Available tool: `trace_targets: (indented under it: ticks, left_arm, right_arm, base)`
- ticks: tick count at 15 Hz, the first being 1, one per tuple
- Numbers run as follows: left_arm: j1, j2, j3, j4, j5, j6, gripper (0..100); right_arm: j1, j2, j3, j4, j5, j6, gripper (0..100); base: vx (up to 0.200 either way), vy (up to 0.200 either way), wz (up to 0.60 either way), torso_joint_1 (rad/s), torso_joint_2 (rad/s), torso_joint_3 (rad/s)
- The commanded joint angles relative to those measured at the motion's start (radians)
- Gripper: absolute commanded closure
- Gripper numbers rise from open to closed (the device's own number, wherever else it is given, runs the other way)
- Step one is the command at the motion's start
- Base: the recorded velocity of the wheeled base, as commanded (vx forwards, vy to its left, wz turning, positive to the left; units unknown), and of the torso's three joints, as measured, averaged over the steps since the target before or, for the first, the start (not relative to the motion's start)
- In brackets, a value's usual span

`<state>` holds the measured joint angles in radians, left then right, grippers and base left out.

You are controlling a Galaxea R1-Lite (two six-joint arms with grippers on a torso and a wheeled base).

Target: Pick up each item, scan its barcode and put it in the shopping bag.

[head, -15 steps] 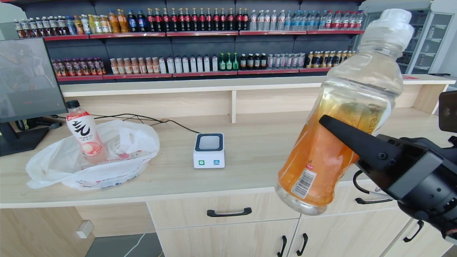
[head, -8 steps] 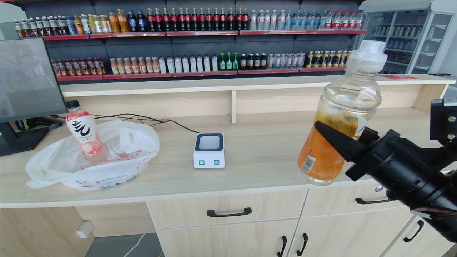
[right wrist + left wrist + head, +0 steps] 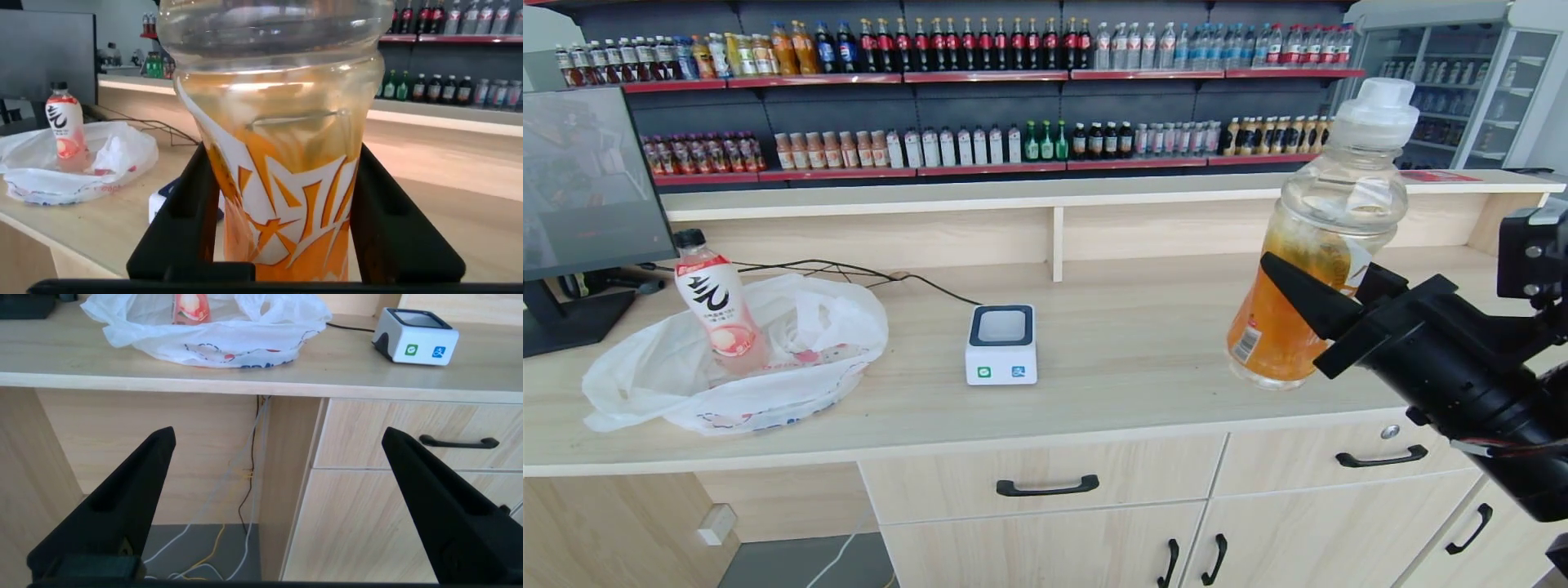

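Item 1. Orange drink bottle (image 3: pixel 1307 269): nearly upright, white cap on top, barcode label low on its side. It is held up over the right end of the bench (image 3: pixel 1127 343); its base is clear of the bench.

Item 2. Right gripper (image 3: pixel 1327 286): black fingers closed on the orange drink bottle's lower half, one on each side.

Item 3. Left gripper (image 3: pixel 278 437): fingers spread wide, holding nothing, in front of the bench edge and facing the cabinet fronts.

Item 4. Scanner (image 3: pixel 1001 343): white box with a dark-framed window on top, mid-bench.

Item 5. Shopping bag (image 3: pixel 670 384): white plastic, lying open at the left end of the bench, with a pink-labelled bottle (image 3: pixel 717 302) standing in it.

Item 6. Monitor (image 3: pixel 588 180): far left, behind the shopping bag.
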<state>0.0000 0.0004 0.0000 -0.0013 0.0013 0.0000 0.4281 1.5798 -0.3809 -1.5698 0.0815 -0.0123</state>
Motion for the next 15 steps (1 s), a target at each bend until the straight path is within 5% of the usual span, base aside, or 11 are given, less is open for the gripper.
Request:
trace_targets:
  ticks: [1,15]
  left_arm:
    - [0.0,0.0,0.0,0.001,0.0,0.0,0]
    - [0.0,0.0,0.0,0.001,0.0,-0.002,0]
  right_arm:
    - [-0.006,0.0,0.0,-0.001,-0.003,0.002,100]
    - [-0.009,-0.014,0.028,-0.001,-0.003,0.02,100]
  base:
    - [0.0,0.2,0.0,0.002,0.01,0.002]
    - [0.0,0.2,0.0,0.003,0.0,0.002]
